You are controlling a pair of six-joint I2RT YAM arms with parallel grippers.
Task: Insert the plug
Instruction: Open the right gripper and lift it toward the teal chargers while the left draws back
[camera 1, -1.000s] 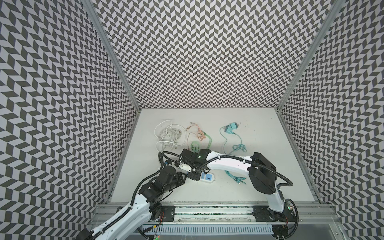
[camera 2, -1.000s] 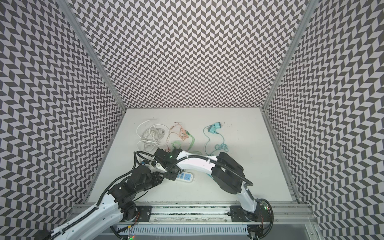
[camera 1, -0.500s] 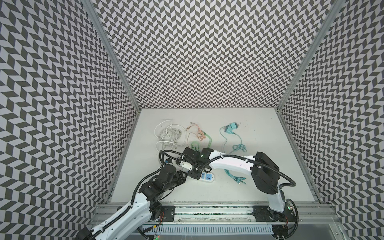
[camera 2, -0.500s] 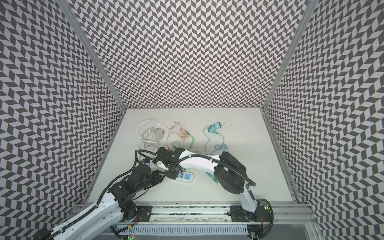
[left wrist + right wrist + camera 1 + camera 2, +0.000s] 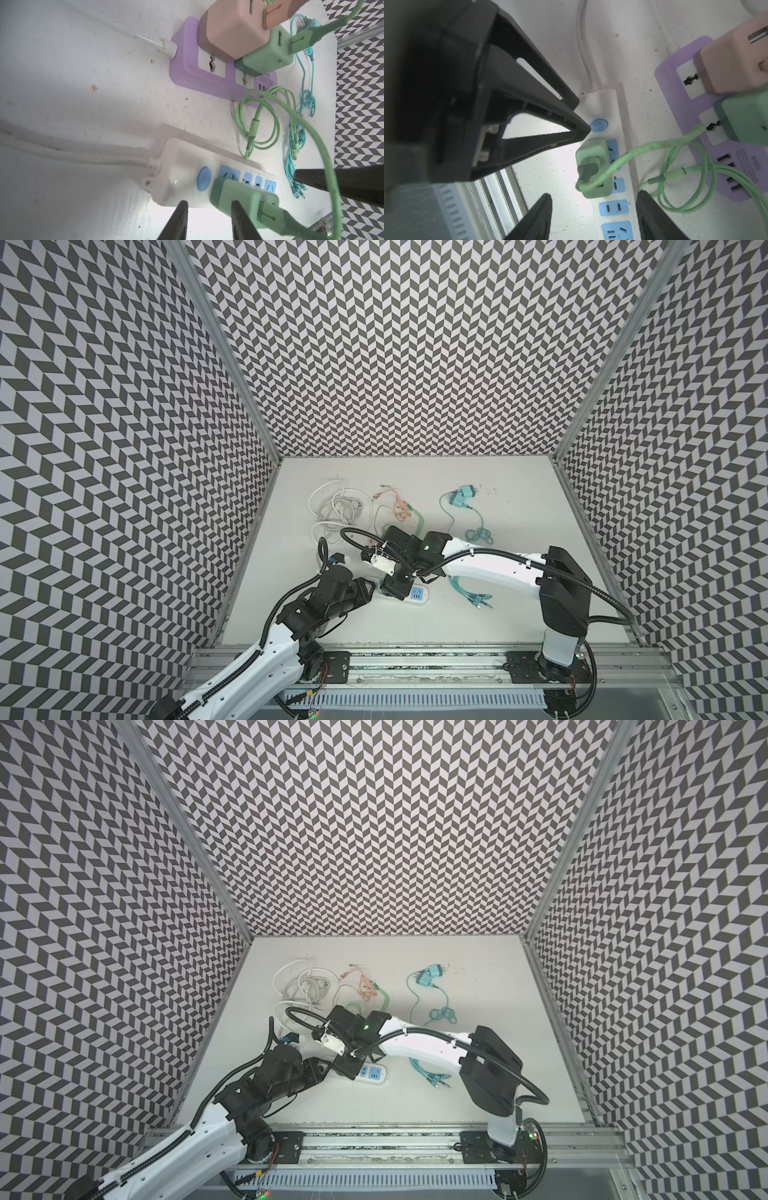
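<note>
The green plug (image 5: 593, 168) stands in the first blue socket of the white power strip (image 5: 604, 104), beside its blue button, with its green cable (image 5: 654, 145) looping away. The same plug (image 5: 239, 195) also shows in the left wrist view. My right gripper (image 5: 593, 216) is open just behind the plug, its fingers on either side of the strip and touching neither. My left gripper (image 5: 209, 204) stands narrowly open with its fingertips at the button end of the strip (image 5: 176, 176), nothing between them. In both top views the wrists cover all but the strip's free end (image 5: 419, 595) (image 5: 376, 1074).
A purple power strip (image 5: 187, 68) lies beside the white one, carrying a pink adapter (image 5: 228, 31) and a green adapter (image 5: 266, 56). A white cable coil (image 5: 336, 506), an orange cable (image 5: 399, 506) and a teal charger (image 5: 461, 495) lie farther back. Teal cable ends (image 5: 473, 597) lie right of the strip.
My right gripper has opened and let go of the green plug, which stays in the socket. The left gripper has hardly moved.
</note>
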